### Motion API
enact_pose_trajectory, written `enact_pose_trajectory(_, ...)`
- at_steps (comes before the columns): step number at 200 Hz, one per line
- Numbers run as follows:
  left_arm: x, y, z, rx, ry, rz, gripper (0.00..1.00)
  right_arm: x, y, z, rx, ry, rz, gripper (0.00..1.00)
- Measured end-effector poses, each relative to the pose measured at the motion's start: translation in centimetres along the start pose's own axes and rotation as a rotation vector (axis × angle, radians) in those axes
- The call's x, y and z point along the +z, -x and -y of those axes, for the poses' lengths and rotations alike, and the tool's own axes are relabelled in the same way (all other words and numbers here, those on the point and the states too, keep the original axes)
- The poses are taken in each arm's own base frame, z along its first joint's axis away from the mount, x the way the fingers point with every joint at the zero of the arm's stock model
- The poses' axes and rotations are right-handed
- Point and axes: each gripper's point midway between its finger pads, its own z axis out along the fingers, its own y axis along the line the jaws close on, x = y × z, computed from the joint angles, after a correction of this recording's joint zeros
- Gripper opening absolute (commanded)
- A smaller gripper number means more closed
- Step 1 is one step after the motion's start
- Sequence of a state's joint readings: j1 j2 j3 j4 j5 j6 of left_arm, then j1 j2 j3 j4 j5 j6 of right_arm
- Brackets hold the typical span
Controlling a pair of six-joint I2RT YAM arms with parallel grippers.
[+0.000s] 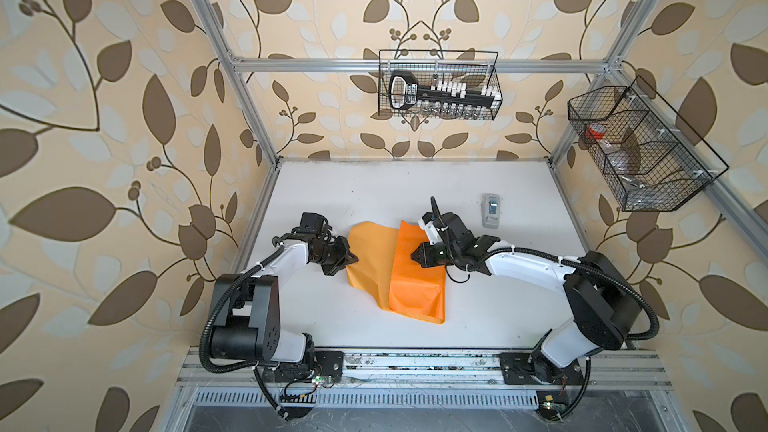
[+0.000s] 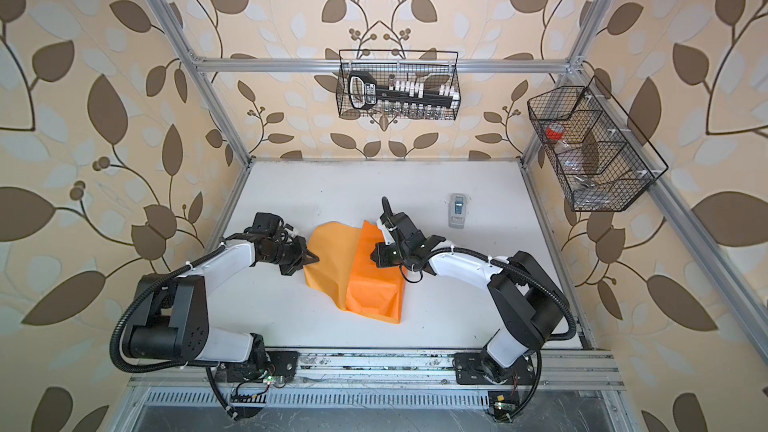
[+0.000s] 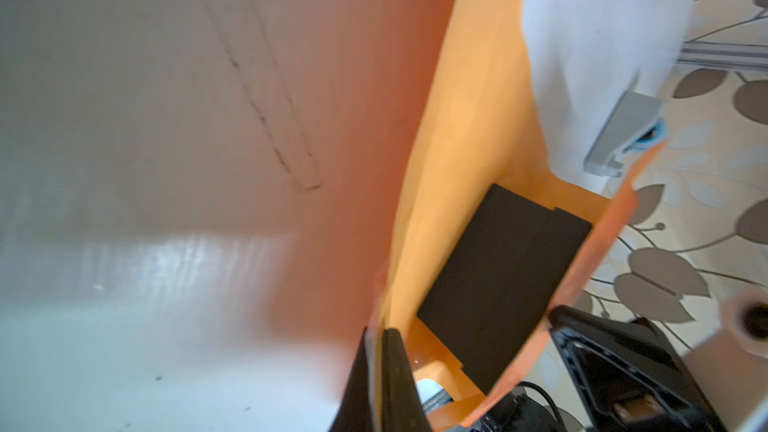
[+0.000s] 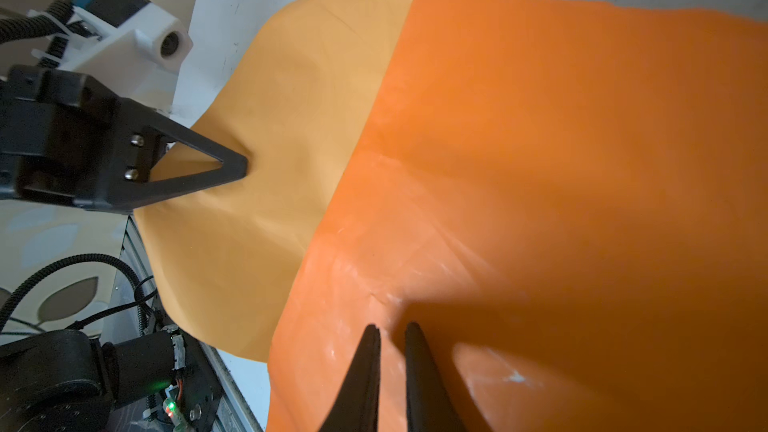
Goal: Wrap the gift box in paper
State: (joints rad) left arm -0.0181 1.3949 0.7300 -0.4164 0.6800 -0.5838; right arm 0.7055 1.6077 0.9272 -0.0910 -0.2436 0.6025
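Note:
The orange paper (image 1: pixel 415 280) (image 2: pixel 374 284) lies mid-table, folded over a boxy bulge. The black gift box (image 3: pixel 498 276) shows only in the left wrist view, under the lifted paper (image 3: pixel 457 97). My left gripper (image 1: pixel 353 259) (image 2: pixel 316 260) (image 3: pixel 384 367) is at the sheet's left edge, shut on the pale flap; the right wrist view shows it there too (image 4: pixel 245 168). My right gripper (image 1: pixel 412 256) (image 2: pixel 372 257) (image 4: pixel 390 328) rests its tips on the bright paper (image 4: pixel 540 160) atop the bulge. Its jaws are a narrow gap apart, and nothing shows between them.
A small grey-white tape dispenser (image 1: pixel 491 209) (image 2: pixel 458 209) (image 3: pixel 623 139) stands on the white table behind the right arm. A wire basket (image 1: pixel 440 85) hangs on the back rail and another wire basket (image 1: pixel 636 151) hangs on the right frame post.

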Motion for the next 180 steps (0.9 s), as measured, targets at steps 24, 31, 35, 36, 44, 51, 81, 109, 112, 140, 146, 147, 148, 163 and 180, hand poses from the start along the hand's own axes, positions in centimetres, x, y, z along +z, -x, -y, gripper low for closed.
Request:
enact_pose_trajectory(24,-1.3,-0.9,2.7,0.056,-0.099,-0.004,0.0,0.0,0.0,0.0,0.0,0.0,0.0,0.16)
enact_pose_trajectory(31,-1.7,-1.2,3.5,0.077,-0.124,-0.007,0.0,0.0,0.0,0.0,0.0,0.0,0.0,0.16)
enact_pose_trajectory(35,-1.8,-1.4,3.9,0.088,-0.135,-0.008,0.0,0.0,0.0,0.0,0.0,0.0,0.0,0.16)
enact_pose_trajectory(36,-1.9,-1.5,4.1,0.094,-0.141,-0.01,0.0,0.0,0.0,0.0,0.0,0.0,0.001,0.16)
enact_pose_trajectory(44,-2.1,-2.1,5.1,0.119,-0.167,-0.025,0.0,0.0,0.0,0.0,0.0,0.001,0.001,0.16)
enact_pose_trajectory(51,-2.2,-2.6,5.8,0.14,-0.187,-0.04,0.0,0.0,0.0,0.0,0.0,0.001,0.001,0.16)
enact_pose_trajectory(81,-2.0,-4.2,8.5,0.216,-0.22,-0.109,0.0,0.0,0.0,0.0,0.0,0.001,0.001,0.16)
enact_pose_trajectory(109,-1.5,-5.2,10.2,0.274,-0.225,-0.148,0.0,0.0,0.0,0.0,0.003,0.001,0.001,0.16)
enact_pose_trajectory(112,-1.4,-5.3,10.3,0.279,-0.224,-0.153,0.0,0.0,0.0,0.0,0.003,0.001,0.0,0.16)
enact_pose_trajectory(140,-1.1,-6.1,11.4,0.316,-0.201,-0.18,0.0,0.0,0.0,0.0,0.003,0.001,0.001,0.16)
enact_pose_trajectory(146,-1.0,-6.2,11.7,0.323,-0.195,-0.185,0.0,0.0,0.0,0.0,0.003,0.001,0.001,0.16)
enact_pose_trajectory(147,-0.9,-6.2,11.7,0.324,-0.194,-0.185,0.0,0.0,0.0,0.0,0.003,0.001,0.0,0.16)
enact_pose_trajectory(148,-0.9,-6.2,11.8,0.325,-0.193,-0.185,0.0,0.0,0.0,0.0,0.003,0.0,0.001,0.16)
enact_pose_trajectory(163,-0.6,-6.6,12.4,0.341,-0.179,-0.202,0.0,0.0,0.0,0.0,0.003,0.001,0.001,0.16)
enact_pose_trajectory(180,-0.1,-7.0,12.9,0.354,-0.152,-0.223,0.0,0.1,0.0,0.0,0.003,0.001,0.001,0.15)
